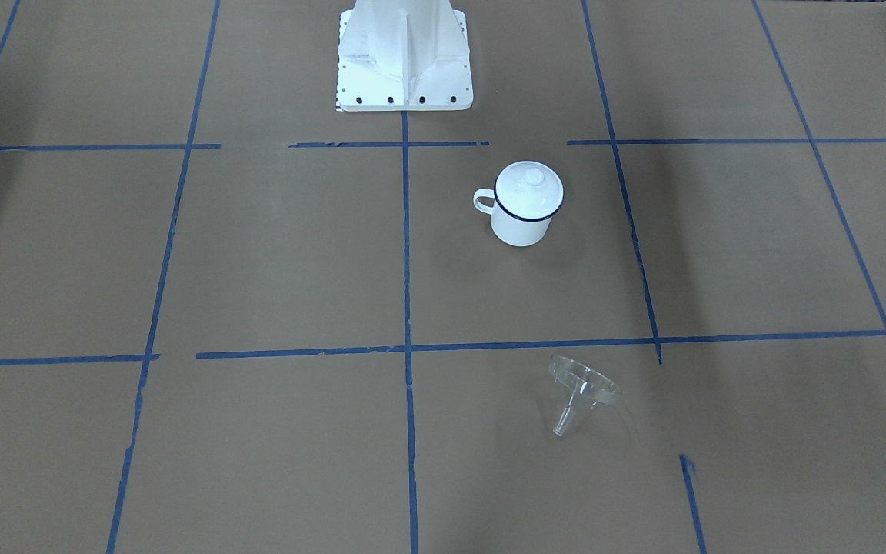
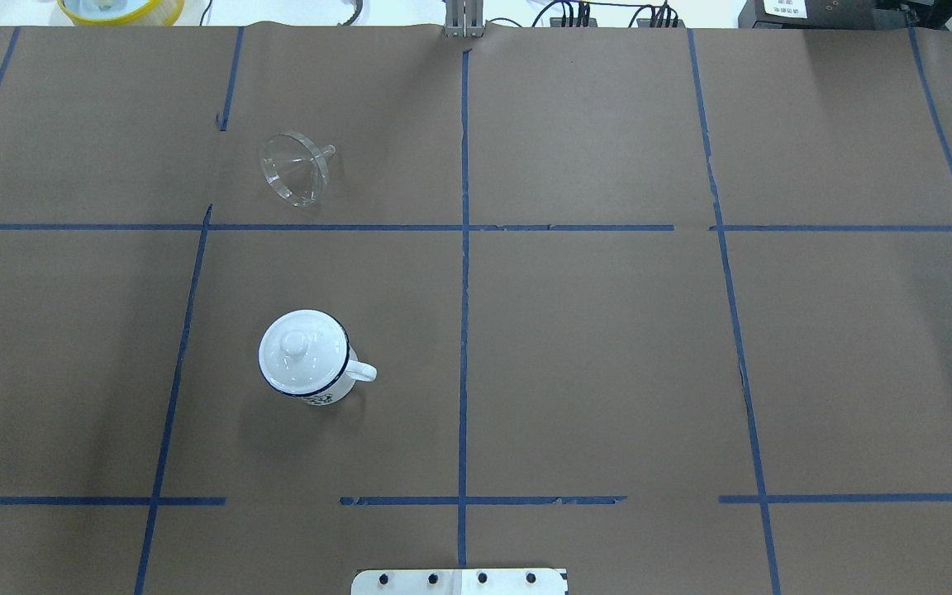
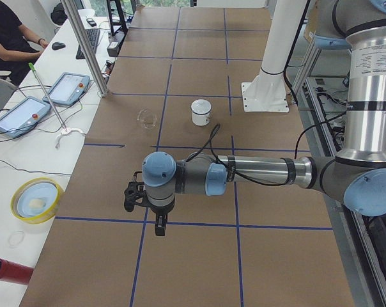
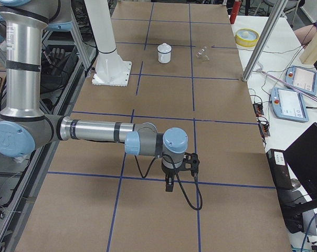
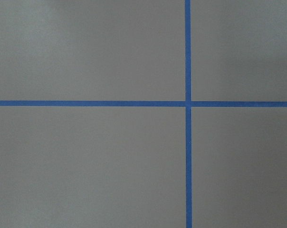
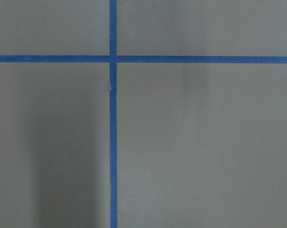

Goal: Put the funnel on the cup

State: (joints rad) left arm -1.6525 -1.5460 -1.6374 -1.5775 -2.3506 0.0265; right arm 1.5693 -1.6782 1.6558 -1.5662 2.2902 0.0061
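The clear funnel lies on its side on the brown paper, far left of centre in the overhead view; it also shows in the front-facing view. The white enamel cup with a dark blue rim stands upright nearer the robot base, a white knobbed lid sitting on it; the front-facing view shows it too. My left gripper hangs over the table's left end, far from both. My right gripper hangs over the right end. I cannot tell whether either is open. Both wrist views show only paper and blue tape.
The white robot base stands at the near table edge. A metal post, tablets, a yellow bowl and a red cylinder are on the white bench beyond the table's far edge. A person sits there.
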